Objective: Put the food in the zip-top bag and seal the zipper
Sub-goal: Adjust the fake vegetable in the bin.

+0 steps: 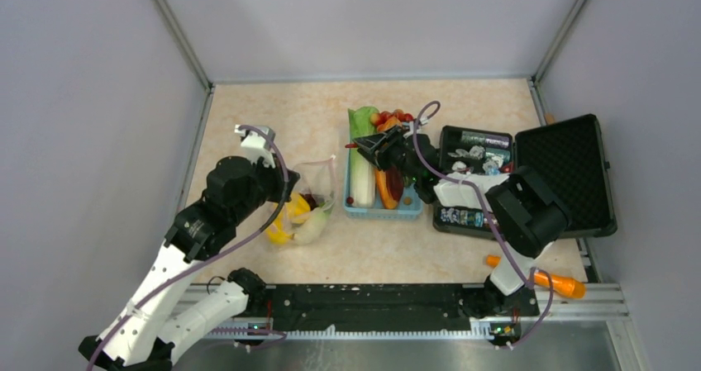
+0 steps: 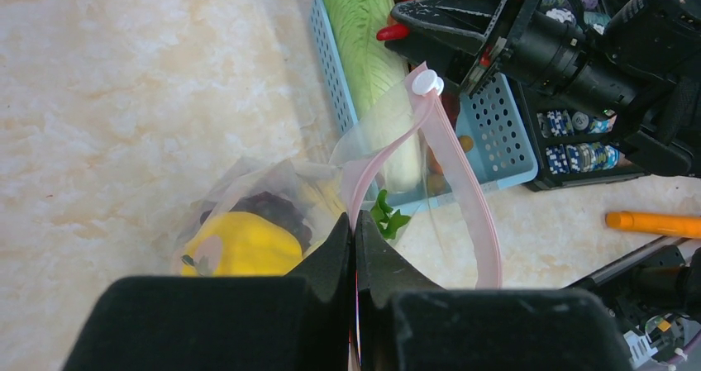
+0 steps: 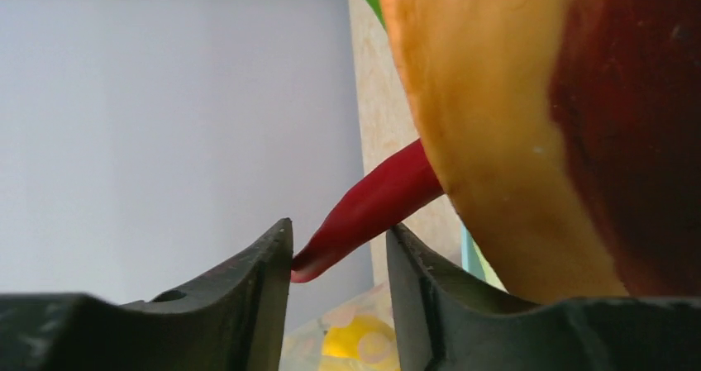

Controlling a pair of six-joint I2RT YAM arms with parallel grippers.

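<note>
Bulging zip-top bag (image 2: 252,179) w/ yellow fruit (image 2: 240,245), grapes (image 2: 273,210)

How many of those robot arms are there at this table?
2. The left arm reaches to the clear bag on the left; the right arm stretches over the blue basket in the middle. None seems hidden.

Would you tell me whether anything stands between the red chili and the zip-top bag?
Only the cabbage and the basket wall lie between them; the red chili, within the right gripper, seems raised above both.
</note>
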